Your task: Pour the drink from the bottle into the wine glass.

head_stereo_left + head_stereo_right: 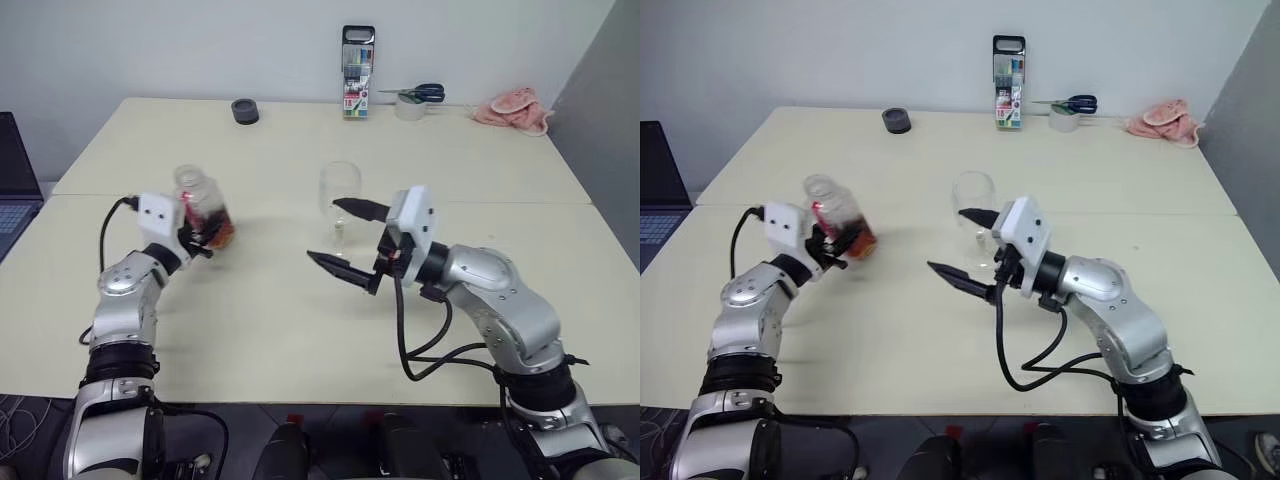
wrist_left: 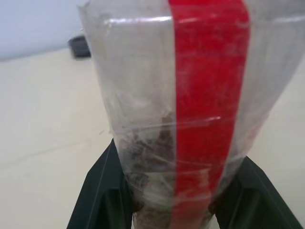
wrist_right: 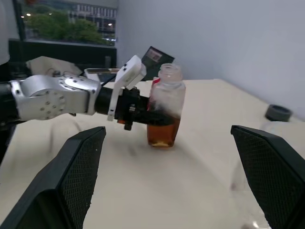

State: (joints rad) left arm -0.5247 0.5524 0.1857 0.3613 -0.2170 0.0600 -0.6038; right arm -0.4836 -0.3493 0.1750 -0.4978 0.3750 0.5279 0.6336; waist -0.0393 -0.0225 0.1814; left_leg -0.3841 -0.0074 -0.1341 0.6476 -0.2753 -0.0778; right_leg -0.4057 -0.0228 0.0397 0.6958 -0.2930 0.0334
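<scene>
Left eye view gives us the whole setup: the left end effector is pinched onto the bottle, gripping it low on the body, and the bottle looks tipped a bit with its open neck up and away from the arm. From the right wrist view we can see the drink sitting in the bottom part of the bottle, amber-brown, and no cap on the neck. We can't quite tell whether the base is touching the worktop or just above it.

The left wrist view has the bottle right in our face, wedged between the two black fingers, with the red label strip running up the side.

Over on the other side, the right end effector is spread wide, holding nothing. One finger reaches toward the wine glass at bowl height and the other sits lower and nearer to us, so the stem is just past the gap between them. We can't say for sure if the upper finger touches the glass. The glass stands upright near the middle of the worktop, well apart from the bottle, off to the bottle's right.

At the far edge we've got a pack of markers, scissors, a pink cloth and a small dark round thing.
</scene>
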